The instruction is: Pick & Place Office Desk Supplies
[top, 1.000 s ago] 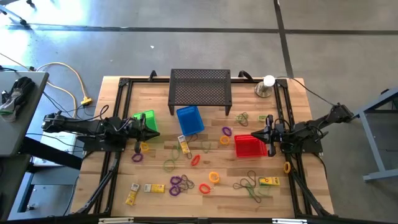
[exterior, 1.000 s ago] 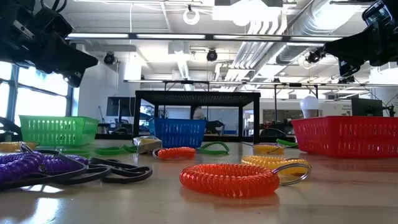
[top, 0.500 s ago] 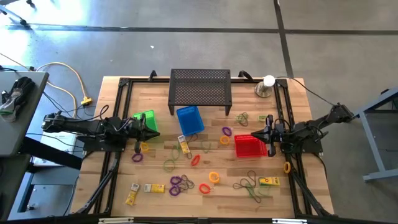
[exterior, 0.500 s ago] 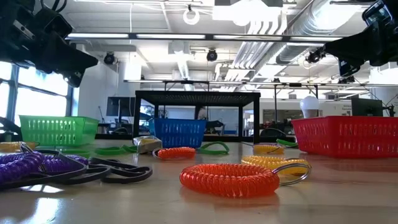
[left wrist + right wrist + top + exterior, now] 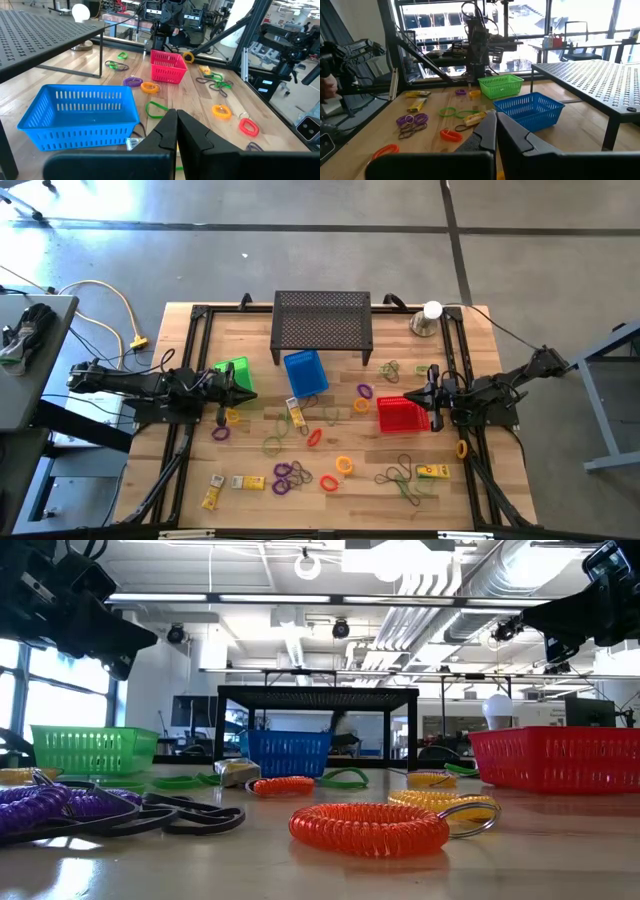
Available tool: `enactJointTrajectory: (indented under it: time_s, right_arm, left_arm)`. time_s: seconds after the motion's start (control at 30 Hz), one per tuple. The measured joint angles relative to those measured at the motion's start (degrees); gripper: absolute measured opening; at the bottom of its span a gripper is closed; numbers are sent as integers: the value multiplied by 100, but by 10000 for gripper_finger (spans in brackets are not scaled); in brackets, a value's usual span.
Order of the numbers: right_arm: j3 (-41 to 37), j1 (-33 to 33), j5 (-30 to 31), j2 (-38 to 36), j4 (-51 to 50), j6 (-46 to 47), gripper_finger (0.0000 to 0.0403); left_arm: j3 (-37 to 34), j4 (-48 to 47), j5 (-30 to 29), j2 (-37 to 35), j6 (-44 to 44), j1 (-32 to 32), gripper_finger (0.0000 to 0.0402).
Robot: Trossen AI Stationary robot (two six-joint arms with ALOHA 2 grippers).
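coil loops and yellow packets are scattered toward the table's near edge, none held. left gripper is pressed together beside the green basket near the left edge. right gripper is pressed together over the red basket. blue basket sits between them, before the black stand.

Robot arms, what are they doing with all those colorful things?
Nothing is being held right now. The left tool hangs by the green basket, and the right tool by the red basket, both closed and empty. Coil bands and yellow packets lie scattered on the wooden table, not yet sorted. The blue basket looks empty.
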Motion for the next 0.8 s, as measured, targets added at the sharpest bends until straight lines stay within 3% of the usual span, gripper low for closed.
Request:
enactJointTrajectory:
  time_s: [0.8]
  right_arm:
    - [1,-2,0,0,-1,0,2]
  left_arm:
    - [0,399,-168,-4,342,0,0]
